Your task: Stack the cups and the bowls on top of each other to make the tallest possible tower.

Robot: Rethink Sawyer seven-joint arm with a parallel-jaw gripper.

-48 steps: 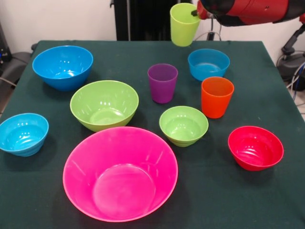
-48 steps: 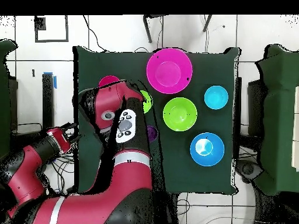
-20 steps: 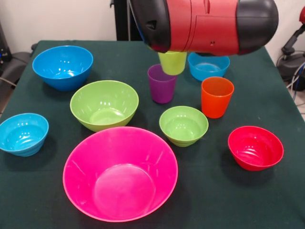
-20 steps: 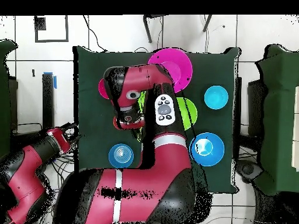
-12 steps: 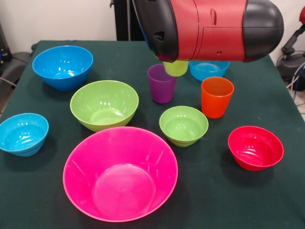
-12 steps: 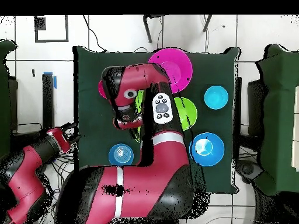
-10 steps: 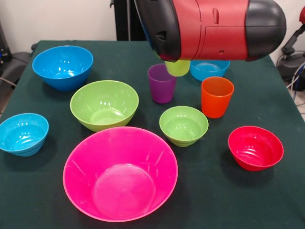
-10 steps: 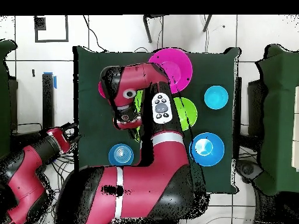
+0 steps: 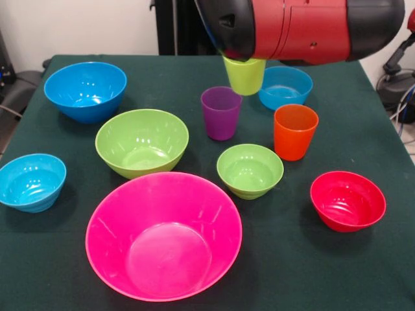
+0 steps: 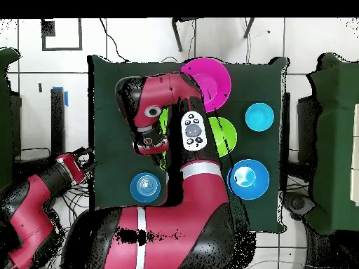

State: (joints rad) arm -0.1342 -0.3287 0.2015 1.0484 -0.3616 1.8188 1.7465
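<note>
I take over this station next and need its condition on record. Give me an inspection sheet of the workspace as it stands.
Surface: table under a dark green cloth, flat.
Cups: lime green cup hangs under the arm, off the cloth; purple cup and orange cup stand upright, apart.
Bowls: pink bowl, large green bowl, large blue bowl, small green bowl, red bowl and two light-blue bowls, all upright, separate, none nested.
Tower: not started.
Clutter: nothing seen.
Gripper: closed on the lime green cup.
Cables: loose wires on the floor beside the table.
Surroundings: tiled floor, dark equipment at the sides.
</note>
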